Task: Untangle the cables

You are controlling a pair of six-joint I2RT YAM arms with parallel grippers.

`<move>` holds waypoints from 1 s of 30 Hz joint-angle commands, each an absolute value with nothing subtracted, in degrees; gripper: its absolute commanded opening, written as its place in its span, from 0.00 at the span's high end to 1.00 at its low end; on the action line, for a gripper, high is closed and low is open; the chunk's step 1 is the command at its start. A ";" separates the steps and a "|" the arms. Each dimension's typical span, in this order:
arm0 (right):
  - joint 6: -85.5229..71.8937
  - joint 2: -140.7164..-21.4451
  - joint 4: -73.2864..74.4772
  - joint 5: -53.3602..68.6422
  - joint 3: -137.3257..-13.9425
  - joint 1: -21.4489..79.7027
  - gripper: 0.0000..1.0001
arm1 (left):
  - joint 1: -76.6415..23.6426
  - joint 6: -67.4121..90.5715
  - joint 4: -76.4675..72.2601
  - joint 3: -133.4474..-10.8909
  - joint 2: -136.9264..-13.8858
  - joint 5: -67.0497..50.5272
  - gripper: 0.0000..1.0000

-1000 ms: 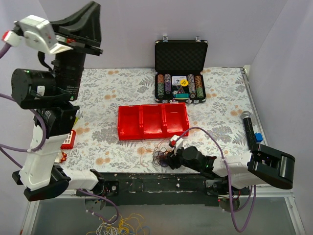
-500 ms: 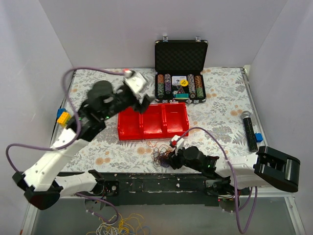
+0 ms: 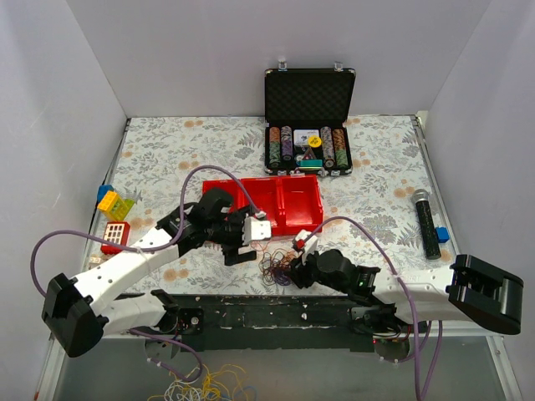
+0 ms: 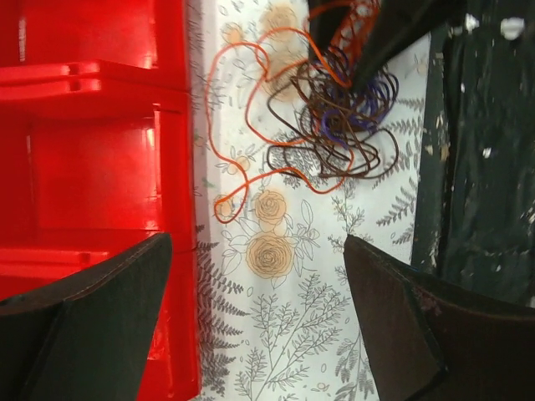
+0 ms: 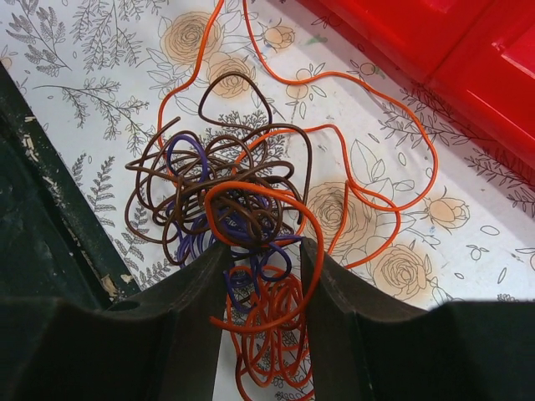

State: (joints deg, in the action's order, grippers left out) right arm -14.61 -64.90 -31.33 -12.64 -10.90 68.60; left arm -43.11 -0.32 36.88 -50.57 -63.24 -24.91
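Observation:
The cables (image 3: 274,267) are one small tangle of orange, purple and dark brown wire on the floral table, just in front of the red tray (image 3: 284,205). My right gripper (image 3: 294,266) reaches into it from the right. In the right wrist view its jaws (image 5: 263,246) are closed around orange and purple coils of the cables (image 5: 242,209). My left gripper (image 3: 251,244) hovers just left of the tangle, open and empty. In the left wrist view the cables (image 4: 334,125) lie ahead of the left gripper (image 4: 259,317), with one orange strand trailing towards the tray (image 4: 84,125).
An open black case of poker chips (image 3: 309,125) stands at the back. A microphone (image 3: 425,221) and a blue block (image 3: 441,236) lie at the right. Toy bricks (image 3: 113,205) lie at the left. The dark table edge (image 3: 276,313) runs just in front of the tangle.
My left arm swung down from high on the left to the table beside the tangle, and its gripper opened. The right gripper stayed at the tangle and closed a little.

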 commanded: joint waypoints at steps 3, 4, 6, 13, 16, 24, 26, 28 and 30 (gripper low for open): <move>-14.24 -63.46 -31.03 -12.83 -10.55 68.38 0.55 | -43.07 -15.90 27.28 -42.47 -61.88 -28.57 0.17; -14.33 -63.37 -31.03 -12.75 -10.46 68.47 0.55 | -43.07 -18.00 23.33 -41.06 -61.88 -28.30 0.18; -14.50 -63.28 -31.11 -12.48 -10.37 68.38 0.55 | -43.07 -20.47 18.83 -38.51 -62.57 -27.95 0.19; -15.20 -62.32 -31.82 -12.22 -9.32 68.38 0.59 | -43.07 -21.18 8.80 -37.44 -69.07 -28.30 0.31; -15.38 -61.35 -31.82 -12.22 -9.05 68.38 0.59 | -43.07 -20.83 6.59 -37.79 -71.80 -28.74 0.38; -14.94 -57.83 -30.50 -13.53 -8.70 68.38 0.60 | -43.07 -27.86 15.91 -38.59 -73.66 -29.45 0.48; -14.68 -57.39 -30.32 -13.45 -8.79 68.47 0.60 | -43.15 -27.95 14.68 -37.97 -73.74 -28.92 0.51; -14.50 -57.22 -30.06 -13.45 -9.23 68.47 0.61 | -43.15 -27.95 13.45 -38.06 -74.53 -28.74 0.60; -14.41 -57.04 -29.62 -13.45 -9.67 68.47 0.62 | -43.07 -27.52 11.35 -38.23 -75.23 -28.56 0.72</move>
State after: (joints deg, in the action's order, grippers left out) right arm -14.83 -57.98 -29.63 -12.71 -9.17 68.60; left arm -43.11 -26.09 14.06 -37.87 -74.81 -27.86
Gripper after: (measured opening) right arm 0.391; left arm 0.373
